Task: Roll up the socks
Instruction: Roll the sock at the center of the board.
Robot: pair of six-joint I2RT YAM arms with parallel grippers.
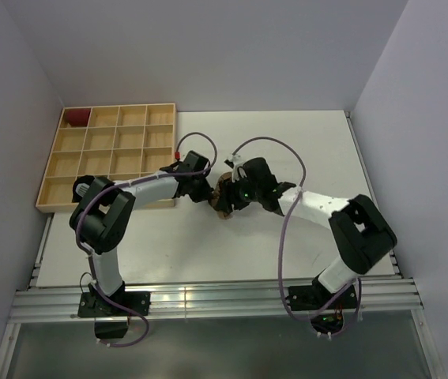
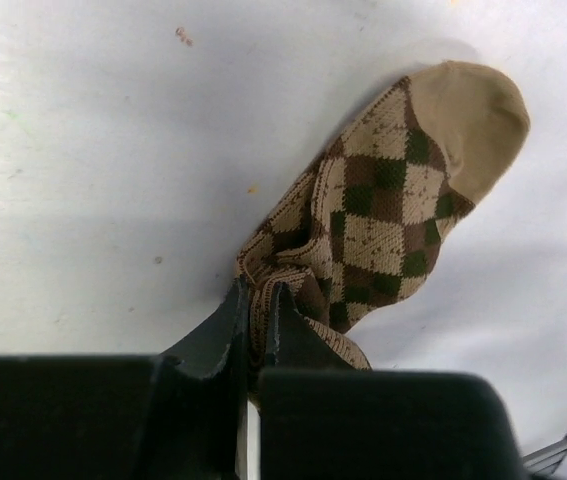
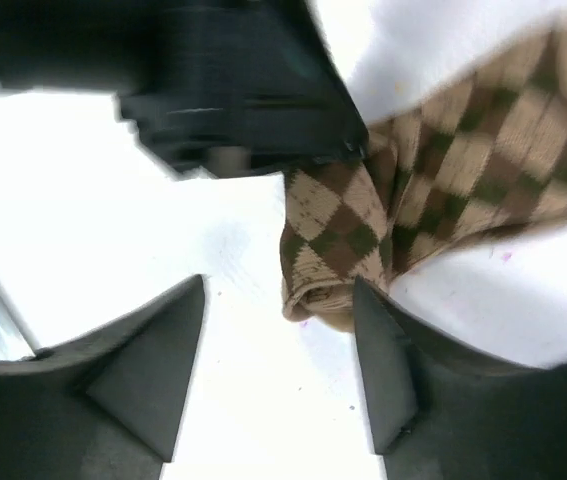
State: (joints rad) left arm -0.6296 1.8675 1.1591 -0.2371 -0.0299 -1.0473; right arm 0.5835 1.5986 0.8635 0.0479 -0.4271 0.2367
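A tan, brown and green argyle sock lies on the white table, its plain tan toe pointing away in the left wrist view. It shows small between the two grippers in the top view. My left gripper is shut on a bunched fold of the sock's knit at its near end. My right gripper is open, its fingers apart just in front of the sock's rolled end, which lies close to the right finger. The left gripper's black body shows behind the sock.
A wooden tray with many compartments sits at the table's back left; a dark red item lies in its far corner cell. The aluminium rail runs along the near edge. Grey walls enclose the table.
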